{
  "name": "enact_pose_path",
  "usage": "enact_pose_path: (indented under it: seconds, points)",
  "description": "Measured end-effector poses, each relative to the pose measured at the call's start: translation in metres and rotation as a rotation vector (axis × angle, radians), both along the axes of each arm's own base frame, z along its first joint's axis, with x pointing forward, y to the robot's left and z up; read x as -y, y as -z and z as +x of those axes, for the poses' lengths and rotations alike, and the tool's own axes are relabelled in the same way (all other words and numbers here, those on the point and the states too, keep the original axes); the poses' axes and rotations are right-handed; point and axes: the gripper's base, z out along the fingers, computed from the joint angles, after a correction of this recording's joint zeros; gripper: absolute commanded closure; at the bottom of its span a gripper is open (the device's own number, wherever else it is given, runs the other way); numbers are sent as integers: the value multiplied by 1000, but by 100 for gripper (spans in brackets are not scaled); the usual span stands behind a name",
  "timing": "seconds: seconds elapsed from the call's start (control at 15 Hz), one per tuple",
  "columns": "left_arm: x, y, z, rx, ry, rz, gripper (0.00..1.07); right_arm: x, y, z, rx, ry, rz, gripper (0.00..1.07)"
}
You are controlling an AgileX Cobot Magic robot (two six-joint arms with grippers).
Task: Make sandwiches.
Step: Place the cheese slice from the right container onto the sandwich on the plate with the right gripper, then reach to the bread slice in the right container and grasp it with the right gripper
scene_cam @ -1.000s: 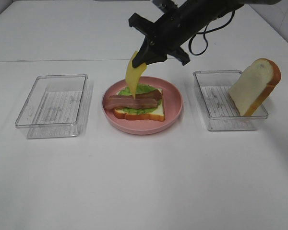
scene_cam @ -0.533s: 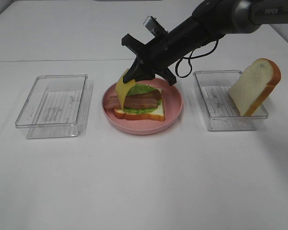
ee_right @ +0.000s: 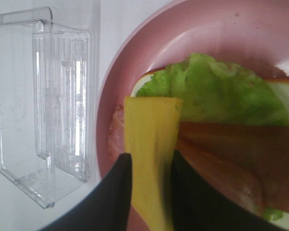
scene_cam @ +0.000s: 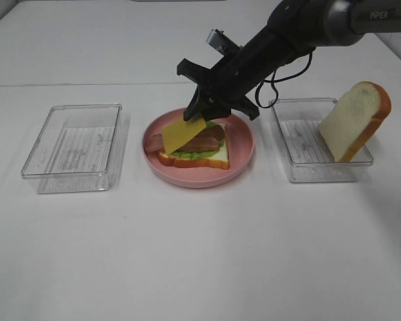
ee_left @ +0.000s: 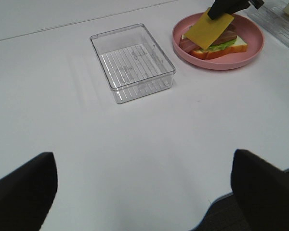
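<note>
To one side of the right gripper (scene_cam: 199,114) sits an empty clear tray (scene_cam: 72,148); to the other side, a second clear tray (scene_cam: 317,139) holds a bread slice (scene_cam: 355,121) leaning upright against its far wall. Nothing blocks the gripper's way to the pink plate (scene_cam: 240,152) just under it. On that plate lies the open sandwich (scene_cam: 194,145): bread, green lettuce (ee_right: 216,91), then bacon (ee_right: 241,149). The right gripper's two dark fingers (ee_right: 113,192) stand on either side of the yellow cheese slice (scene_cam: 184,133), pinching its upper end while its lower part drapes across the bacon. A second ago the cheese hung curled above the plate. The left gripper (ee_left: 144,187) is spread wide, empty, well away from the plate.
</note>
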Motion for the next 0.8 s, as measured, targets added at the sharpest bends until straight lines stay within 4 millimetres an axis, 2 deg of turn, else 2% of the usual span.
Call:
enact_pose_path:
  seconds: [0.07, 0.27, 0.47, 0.53, 0.6, 0.67, 0.73, 0.8]
  points:
    - [0, 0, 0, 0, 0, 0, 14, 2, 1, 0, 0, 4, -22, 57]
    - [0, 0, 0, 0, 0, 0, 14, 7, -2, 0, 23, -8, -95, 39]
    - [0, 0, 0, 0, 0, 0, 14, 14, -28, -2, 96, -27, -157, 39]
    - [0, 0, 0, 0, 0, 0, 14, 23, -53, -4, 154, -36, -200, 39]
    - [0, 0, 0, 0, 0, 0, 14, 32, -66, -4, 170, -26, -219, 39]
    - [0, 0, 0, 0, 0, 0, 14, 32, -66, -4, 170, -26, -219, 39]
    - [0, 0, 0, 0, 0, 0, 14, 62, -87, -2, 183, 18, -255, 39]
    - [0, 0, 0, 0, 0, 0, 14, 79, -99, -2, 188, 43, -275, 39]
